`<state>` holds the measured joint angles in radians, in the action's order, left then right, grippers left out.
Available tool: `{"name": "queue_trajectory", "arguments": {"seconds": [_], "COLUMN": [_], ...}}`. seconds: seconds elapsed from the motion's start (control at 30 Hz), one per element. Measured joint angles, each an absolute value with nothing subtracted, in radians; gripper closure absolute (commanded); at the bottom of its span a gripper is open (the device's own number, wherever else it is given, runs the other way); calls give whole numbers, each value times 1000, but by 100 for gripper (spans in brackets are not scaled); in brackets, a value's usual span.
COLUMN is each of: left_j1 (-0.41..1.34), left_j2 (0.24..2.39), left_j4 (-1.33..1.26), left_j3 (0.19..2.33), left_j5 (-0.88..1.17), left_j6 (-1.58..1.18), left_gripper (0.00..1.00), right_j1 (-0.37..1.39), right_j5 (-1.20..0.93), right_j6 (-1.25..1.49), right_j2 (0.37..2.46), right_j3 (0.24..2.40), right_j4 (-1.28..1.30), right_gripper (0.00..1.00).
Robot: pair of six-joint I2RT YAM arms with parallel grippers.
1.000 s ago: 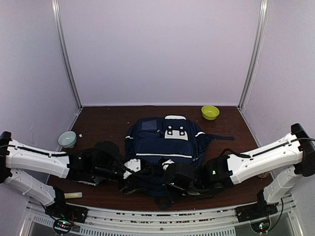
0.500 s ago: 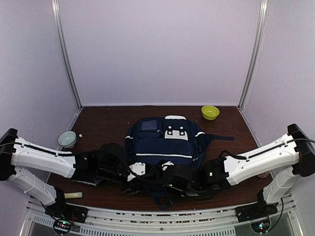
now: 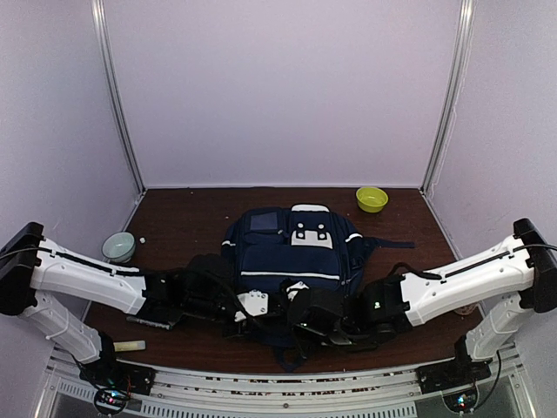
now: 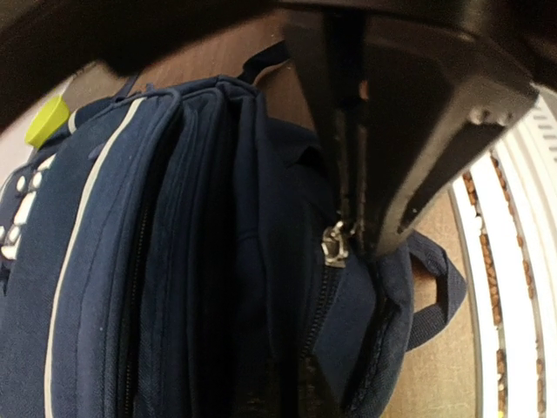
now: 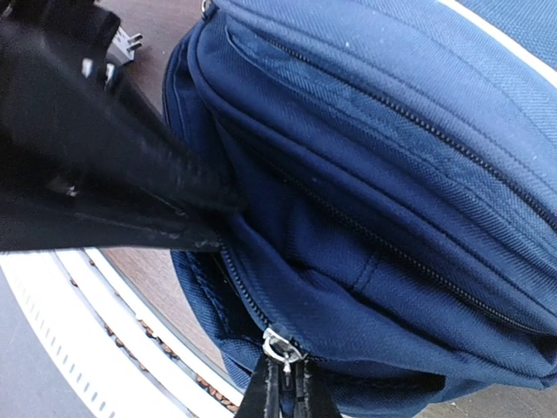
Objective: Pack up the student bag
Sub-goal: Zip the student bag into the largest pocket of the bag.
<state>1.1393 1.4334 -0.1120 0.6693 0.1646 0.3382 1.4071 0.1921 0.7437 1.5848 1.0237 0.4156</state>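
Clamping the student bag: left hand on woven cloth, right hand on metal zipper pull.

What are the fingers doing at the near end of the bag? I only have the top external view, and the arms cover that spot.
Observer: The right fingers are shut on the metal zipper pull at the near end of the student bag.
Operator: And the left ones?
Observer: The left fingers are closed too, their tips pinching the bag's fabric just beside that pull.
Operator: Are any other compartments open?
Observer: In the right wrist view, the two other zippers higher on the bag run closed.
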Motion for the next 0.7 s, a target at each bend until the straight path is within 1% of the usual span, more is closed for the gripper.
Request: {"name": "queue_trajectory", "arguments": {"seconds": [0.27,0.53,0.7], "left_j1": [1150,1154,1154], "left_j2": [1420,1277,1253], "left_j4": [-158,-190,-184], "left_j3": [644,539,522], "left_j5": [121,60,38], "left_j6": [353,326,308], "left_gripper": [100,100,100], "right_j1": [1387,1343,1328], "right_j5": [191,179,166], "right_j6": [751,761,762], "right_j2": [1541,1482,1474], "right_j3": [999,931,916], "right_j4": [415,378,364], "right_gripper": [100,100,100]}}
